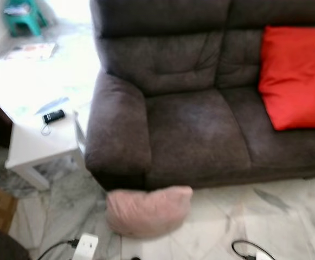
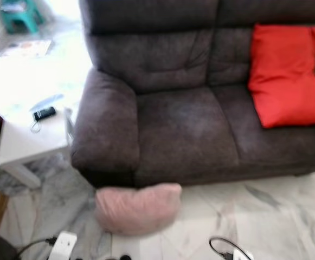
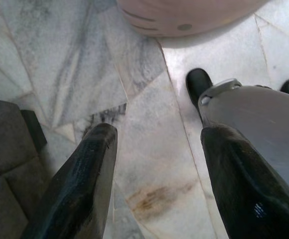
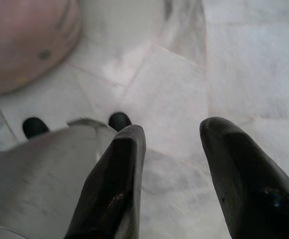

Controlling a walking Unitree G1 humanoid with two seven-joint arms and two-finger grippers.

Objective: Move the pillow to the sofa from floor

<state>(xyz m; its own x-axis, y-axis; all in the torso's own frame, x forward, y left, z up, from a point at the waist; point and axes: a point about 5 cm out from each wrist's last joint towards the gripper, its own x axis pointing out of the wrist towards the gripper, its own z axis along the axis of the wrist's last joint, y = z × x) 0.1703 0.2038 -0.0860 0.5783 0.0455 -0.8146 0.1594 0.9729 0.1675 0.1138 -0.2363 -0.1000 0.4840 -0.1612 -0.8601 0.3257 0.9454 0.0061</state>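
Nearest you, the left gripper (image 3: 154, 149) hangs low over the floor (image 3: 149, 164) with its two glossy black fingers (image 3: 84, 174) spread apart and nothing between them; beyond their tips you see polished, grey-veined marble tiles with one brownish stain, then the rounded edge of the pink pillow (image 3: 184, 15). The right gripper (image 4: 171, 164) is much the same: two smooth black fingers (image 4: 117, 174) standing apart and empty above pale marble, with the soft curve of the pillow off beyond and to one side of the tips, well apart from them. Beside each pair of fingers you catch a brushed silver limb with a black rounded tip. From the head camera, you have one pillow on the floor, plump and matte in dusty pink, lying against the front foot of the sofa (image 1: 190, 130) below its armrest. Two cables of your own show above the tiles, each running to the white housing on a gripper. The sofa is dark brown with a napped, suede-like fabric, thick rolled arm and tufted back cushions. On its seat farther along leans one bright red cushion (image 1: 295, 76), smooth and roughly rectangular. Beside the sofa arm stands one white bench (image 1: 38, 143) carrying one small black device (image 1: 53, 115) with a cord. Farthest off, you see one teal plastic stool (image 1: 23, 16).
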